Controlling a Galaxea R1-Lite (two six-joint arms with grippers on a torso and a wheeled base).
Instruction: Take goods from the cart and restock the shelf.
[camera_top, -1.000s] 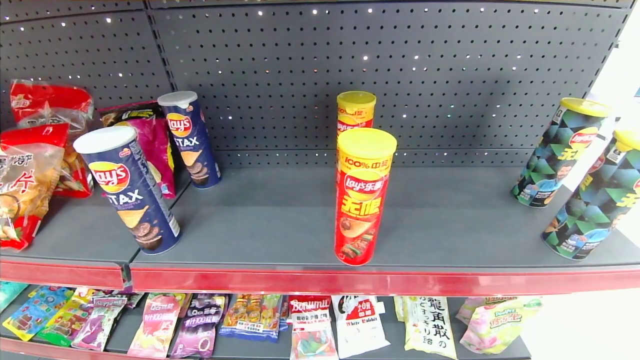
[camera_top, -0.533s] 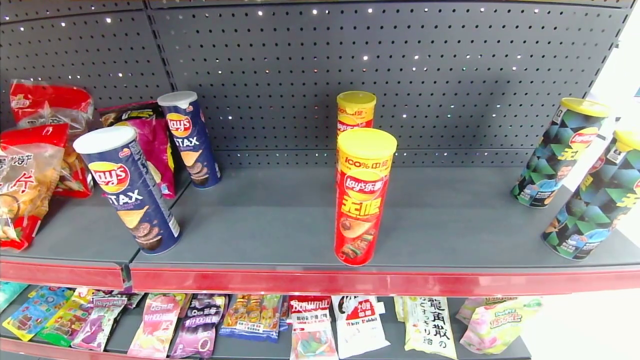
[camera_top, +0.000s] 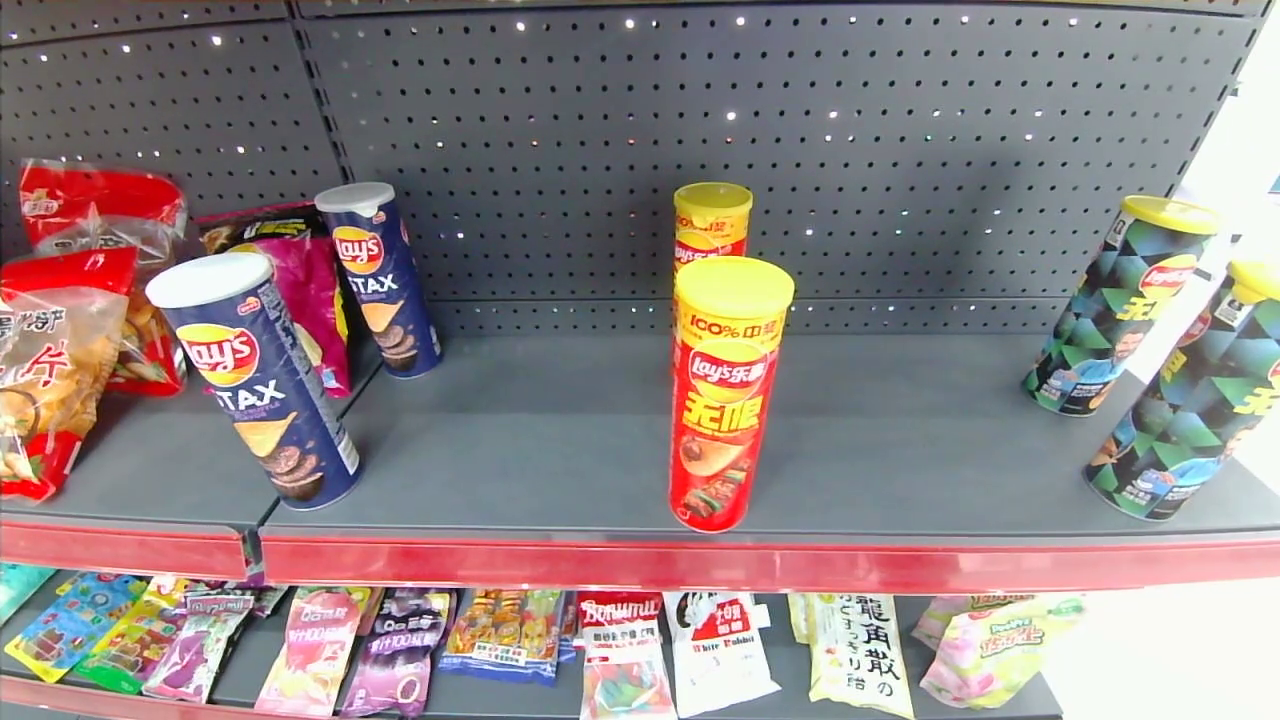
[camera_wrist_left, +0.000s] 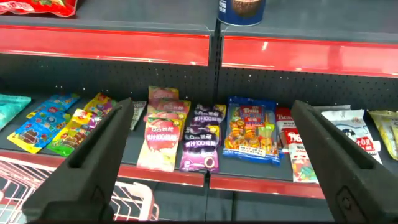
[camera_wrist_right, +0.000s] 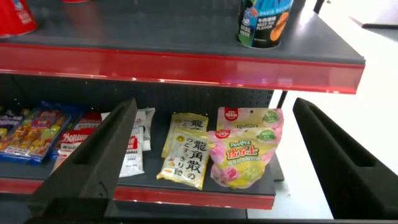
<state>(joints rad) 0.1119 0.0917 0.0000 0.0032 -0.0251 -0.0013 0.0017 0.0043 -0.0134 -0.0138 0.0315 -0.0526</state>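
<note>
Left claw (camera_wrist_left: 211, 106) and right claw (camera_wrist_right: 214, 102) both spread apart and empty, low before the shelf (camera_top: 560, 440); cart (camera_wrist_left: 25, 180) near the left claw. Best turned toward the cart first, then closed squarely around one item's middle; likely target the bare span beside the red canister (camera_top: 725, 400).

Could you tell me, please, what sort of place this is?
Probably a shop's snack aisle: a dark grey pegboard-backed metal shelf with a red front strip, a tall red crisp can with a yellow lid, and colourful sweet packets on the shelf below.
</note>
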